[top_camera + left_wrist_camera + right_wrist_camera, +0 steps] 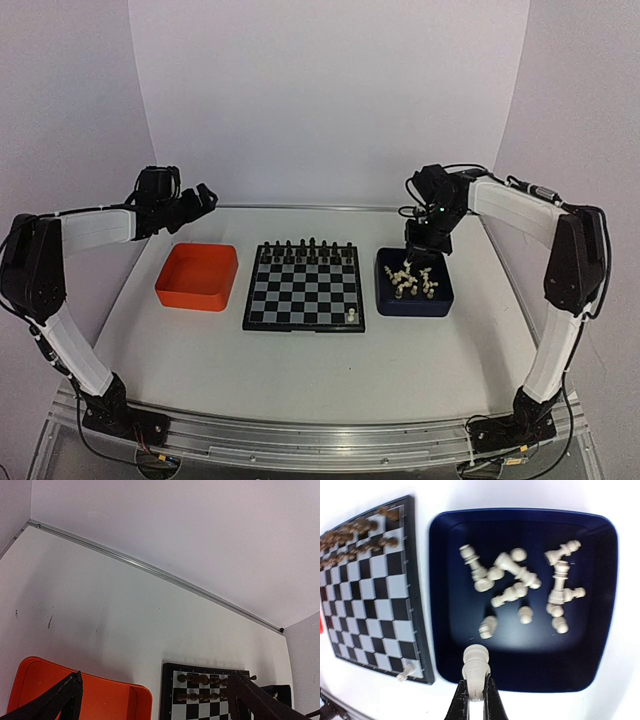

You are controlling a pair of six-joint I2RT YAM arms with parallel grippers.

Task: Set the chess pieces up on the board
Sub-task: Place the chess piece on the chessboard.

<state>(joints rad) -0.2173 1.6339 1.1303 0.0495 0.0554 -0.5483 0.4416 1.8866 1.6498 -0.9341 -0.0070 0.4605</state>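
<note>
One cream chess piece [475,666] pinched in right fingers [461,706] above blue tray [592,645].

Right wrist cam: the white piece [475,666] pinched in the right gripper [476,689] only shows its top. The rest is buried between the jaws, and the fingers run off the bottom edge. Left of the jaws the board [375,605] is chopped by the frame, and the dark pieces [360,532] at its far end are pure blur.

Left wrist cam: below the left gripper [155,680] and its spread jaws, the orange tray [100,700] and board are cut off. The blue tray [277,692] is a sliver.

From above, the white pieces [410,280] are too tiny to sort.
</note>
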